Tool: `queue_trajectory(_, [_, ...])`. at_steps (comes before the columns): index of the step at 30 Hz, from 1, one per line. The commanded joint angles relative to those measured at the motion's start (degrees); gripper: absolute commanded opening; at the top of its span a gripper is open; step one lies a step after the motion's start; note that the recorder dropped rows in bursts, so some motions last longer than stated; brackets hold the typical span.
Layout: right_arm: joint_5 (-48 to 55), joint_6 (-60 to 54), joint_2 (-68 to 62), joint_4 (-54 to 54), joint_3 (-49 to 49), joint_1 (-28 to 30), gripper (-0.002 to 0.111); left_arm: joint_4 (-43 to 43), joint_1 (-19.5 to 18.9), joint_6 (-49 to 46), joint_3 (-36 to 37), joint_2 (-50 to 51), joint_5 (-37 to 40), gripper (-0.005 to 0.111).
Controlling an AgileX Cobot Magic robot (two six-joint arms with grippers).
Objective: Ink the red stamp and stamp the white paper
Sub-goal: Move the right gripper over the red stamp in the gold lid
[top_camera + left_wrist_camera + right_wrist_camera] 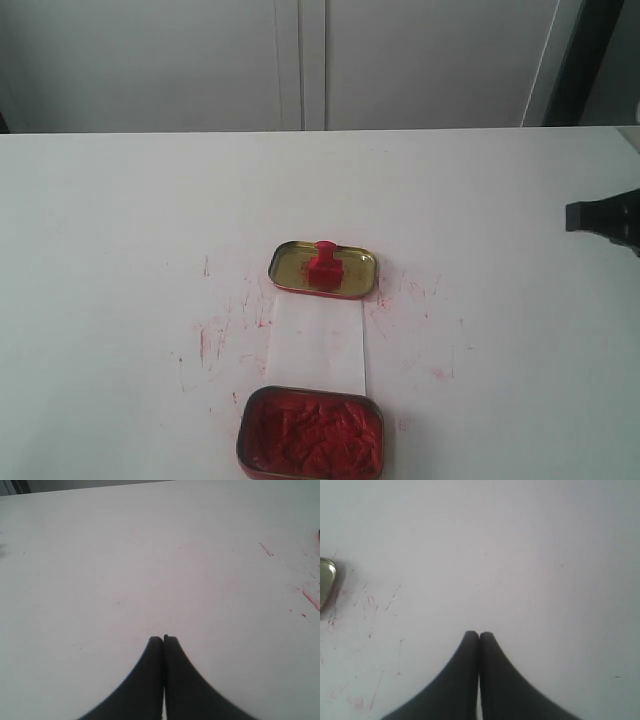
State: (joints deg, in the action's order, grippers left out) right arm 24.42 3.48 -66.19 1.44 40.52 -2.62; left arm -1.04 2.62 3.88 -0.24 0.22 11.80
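Observation:
The red stamp (324,266) stands upright inside an open gold tin lid (352,262) at the table's middle. Just in front of it lies the white paper (318,345), and I make out no stamp mark on it. Nearest the front edge sits a gold-rimmed tin of lumpy red paste (311,436). My right gripper (603,216) hangs at the far right edge, well away from the stamp; its fingers (479,636) are shut on nothing. The left gripper (163,640) is also shut and empty over bare table, and it is out of the exterior view.
Red ink smudges (215,335) mark the white tabletop around the paper. A corner of the gold lid (326,580) shows at the edge of the right wrist view. Grey cabinet doors (300,60) stand behind the table's far edge.

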Motion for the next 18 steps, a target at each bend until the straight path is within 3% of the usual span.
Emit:
queue_trajectory(1, [2.21, -1.81, -5.48, 0.43, 4.1, -2.55, 0.0, 0.11, -0.25, 0.14, 0.24, -0.22, -0.22, 0.0])
queue_trajectory(7, [6.16, -2.42, -15.79, 0.43, 11.81, -5.33, 0.0, 0.11, -0.25, 0.14, 0.24, -0.22, -0.22, 0.0])
queue_trajectory(18, [9.78, -8.31, -30.55, 4.42, 24.78, -5.48, 0.0, 0.11, -0.25, 0.14, 0.24, -0.22, -0.22, 0.0])
